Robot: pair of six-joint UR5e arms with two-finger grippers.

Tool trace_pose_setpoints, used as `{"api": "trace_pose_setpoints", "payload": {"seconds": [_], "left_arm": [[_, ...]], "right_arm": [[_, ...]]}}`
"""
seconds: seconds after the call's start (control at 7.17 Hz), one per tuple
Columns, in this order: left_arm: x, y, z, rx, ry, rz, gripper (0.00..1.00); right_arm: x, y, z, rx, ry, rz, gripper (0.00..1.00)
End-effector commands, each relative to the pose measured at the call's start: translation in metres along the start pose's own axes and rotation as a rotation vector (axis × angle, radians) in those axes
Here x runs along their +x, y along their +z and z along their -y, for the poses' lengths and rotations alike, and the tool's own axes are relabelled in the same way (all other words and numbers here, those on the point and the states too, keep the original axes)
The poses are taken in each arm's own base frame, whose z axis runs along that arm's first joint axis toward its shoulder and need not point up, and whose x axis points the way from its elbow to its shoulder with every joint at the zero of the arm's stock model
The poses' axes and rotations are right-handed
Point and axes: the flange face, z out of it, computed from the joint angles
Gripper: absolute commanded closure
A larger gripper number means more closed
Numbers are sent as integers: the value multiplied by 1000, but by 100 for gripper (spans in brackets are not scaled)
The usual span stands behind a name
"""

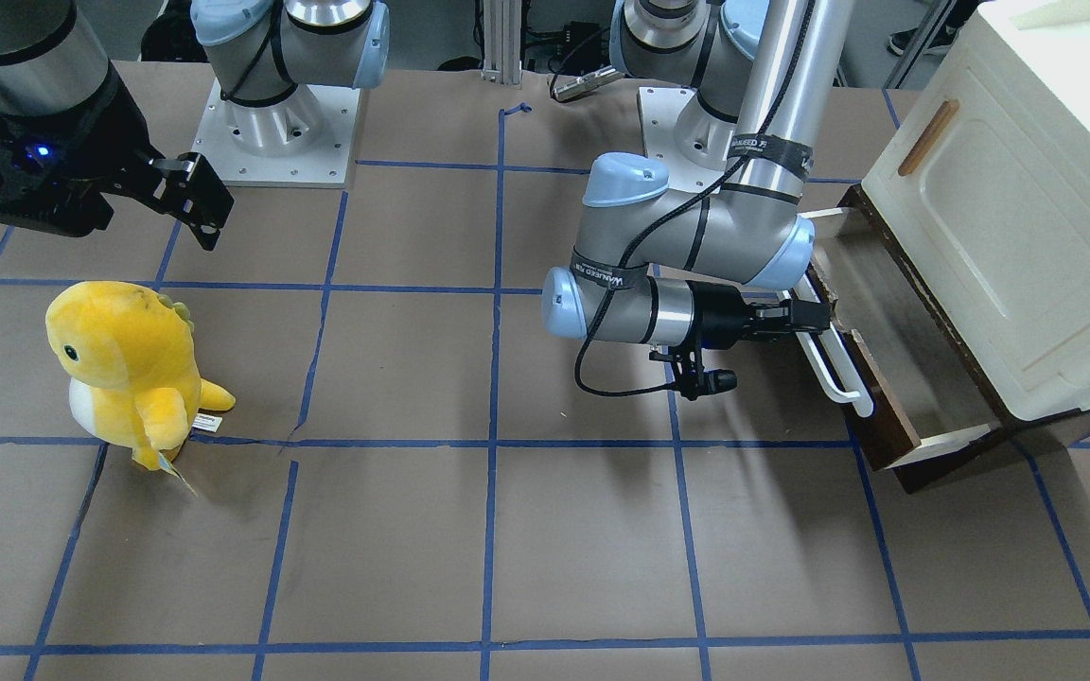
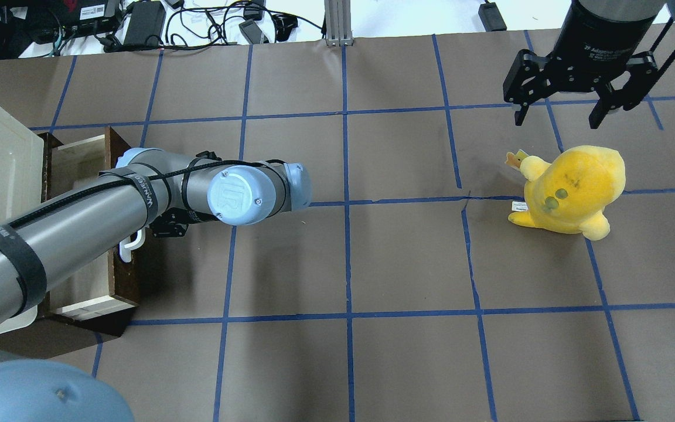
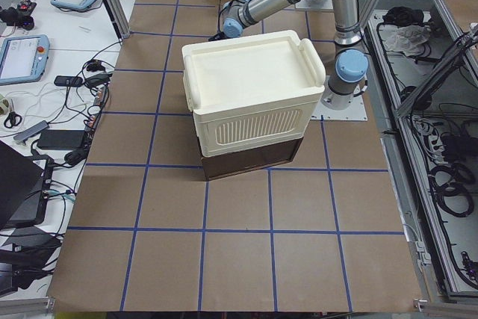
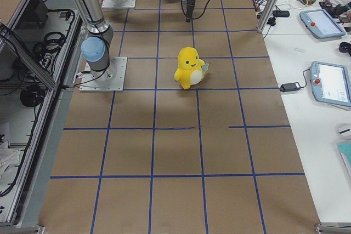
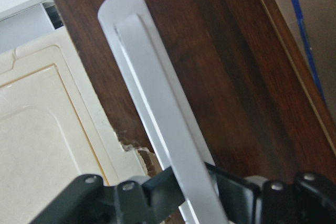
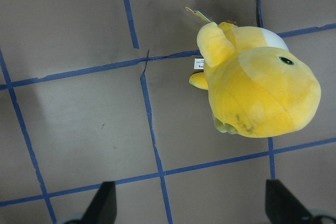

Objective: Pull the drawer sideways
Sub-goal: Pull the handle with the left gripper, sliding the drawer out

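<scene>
The drawer (image 1: 888,427), with a dark brown front, a white bar handle (image 1: 843,371) and pale inner walls, stands pulled out from under the cream-white cabinet (image 1: 1009,208). My left gripper (image 1: 815,317) is shut on the handle near its far end. In the left wrist view the fingers (image 5: 231,192) sit on both sides of the handle (image 5: 157,114). In the overhead view my left arm crosses the middle of the drawer (image 2: 77,152). My right gripper (image 2: 569,114) is open and empty, hanging above the table near the plush.
A yellow plush toy (image 1: 129,369) stands on the brown paper-covered table on my right side, and shows below the right gripper (image 6: 191,211) in its wrist view (image 6: 257,93). The cabinet door with a small wooden handle (image 1: 928,137) is closed.
</scene>
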Motion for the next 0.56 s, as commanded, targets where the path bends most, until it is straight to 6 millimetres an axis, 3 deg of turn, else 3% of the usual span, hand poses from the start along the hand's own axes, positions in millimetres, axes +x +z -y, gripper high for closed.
{"api": "trace_pose_setpoints", "payload": {"seconds": [0.0,0.28,0.42], "left_arm": [[-9,-6,-7,-10,-31,-39,0],[-38,-39,-4,-42,-126,-191,0],[-65,-66,-7,-58,-201,-326,0]], "right_arm": [[0,0,0,0,1,0,0],[0,0,0,0,-1,0,0],[0,0,0,-1,-1,0,0]]}}
